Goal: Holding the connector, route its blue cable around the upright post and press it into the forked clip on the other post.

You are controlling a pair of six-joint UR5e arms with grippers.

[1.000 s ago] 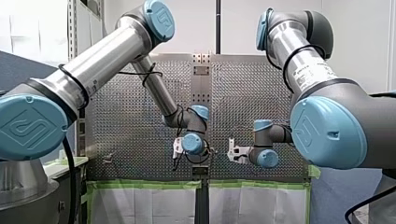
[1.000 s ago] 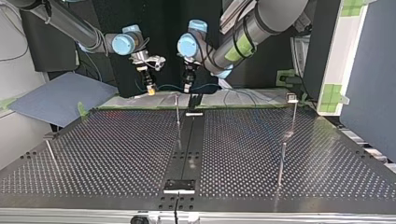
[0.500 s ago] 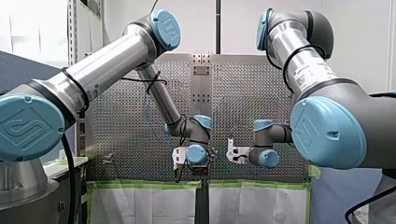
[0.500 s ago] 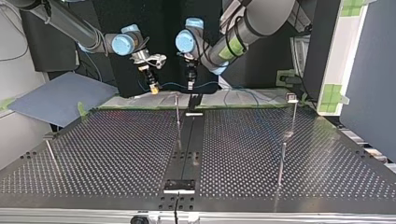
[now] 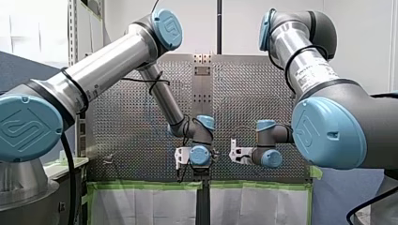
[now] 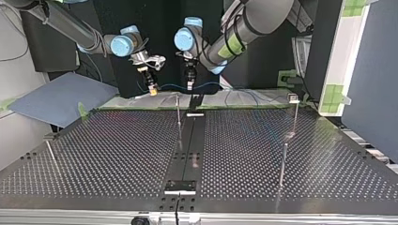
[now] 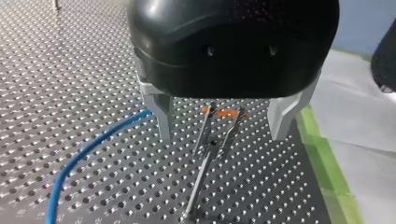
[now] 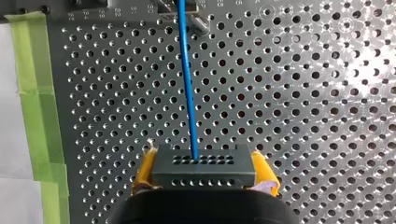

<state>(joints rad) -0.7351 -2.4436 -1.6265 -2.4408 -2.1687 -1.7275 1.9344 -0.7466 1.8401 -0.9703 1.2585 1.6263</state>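
Observation:
In the right wrist view my right gripper has its yellow pads shut on a dark grey connector. The blue cable runs straight ahead from the connector over the perforated plate. My left gripper hangs open, its metal fingers either side of and above a thin forked clip post with an orange tip. The blue cable passes just outside one finger. In the top view my right gripper and left gripper hang close together at the far edge, the cable strung between them.
Thin upright posts stand on the plate: one near the middle back, two at the top view's right, one at its left. A black strip runs down the centre. Green tape edges the plate.
My left arm has lowered and shifted its gripper a little toward my right gripper, towards the top view's left. The right gripper has held almost still with the connector.

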